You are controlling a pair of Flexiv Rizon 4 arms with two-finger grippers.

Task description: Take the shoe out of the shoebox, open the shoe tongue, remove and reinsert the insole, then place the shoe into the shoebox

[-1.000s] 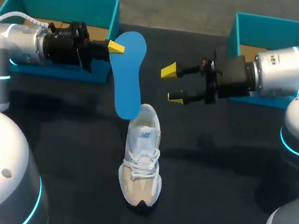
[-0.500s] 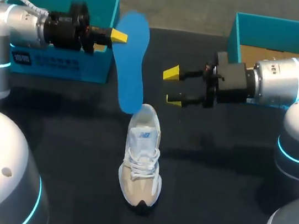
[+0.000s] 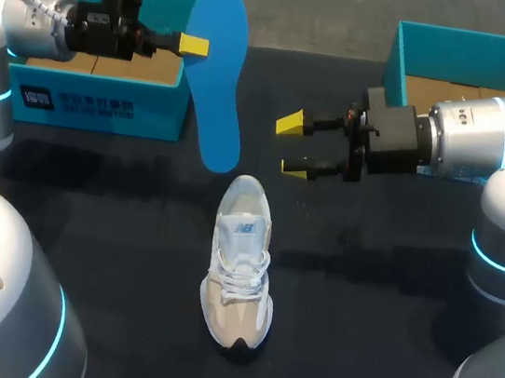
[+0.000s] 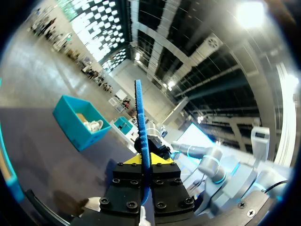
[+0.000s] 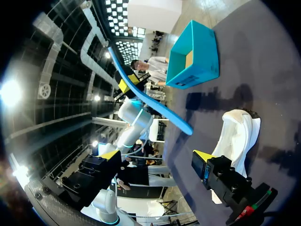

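A white and beige shoe (image 3: 240, 263) stands on the dark table, toe toward the front edge. The blue insole (image 3: 217, 71) hangs in the air behind the shoe's heel, clear of it, with my left gripper (image 3: 194, 46) shut on its upper part. The left wrist view shows the insole (image 4: 139, 117) edge-on between the yellow tips of that gripper (image 4: 143, 160). My right gripper (image 3: 292, 145) stands open to the right of the insole, holding nothing. From the right wrist view, the insole (image 5: 146, 101) and shoe (image 5: 235, 136) lie ahead of the open right gripper (image 5: 155, 160).
A teal shoebox (image 3: 95, 101) stands at the back left under my left arm. A second teal box (image 3: 423, 44) stands at the back right behind my right arm. Dark tabletop lies on both sides of the shoe.
My left arm has lifted the insole up and back to the left, so its lower tip has moved clear of the shoe's heel. The right gripper has shifted only slightly.
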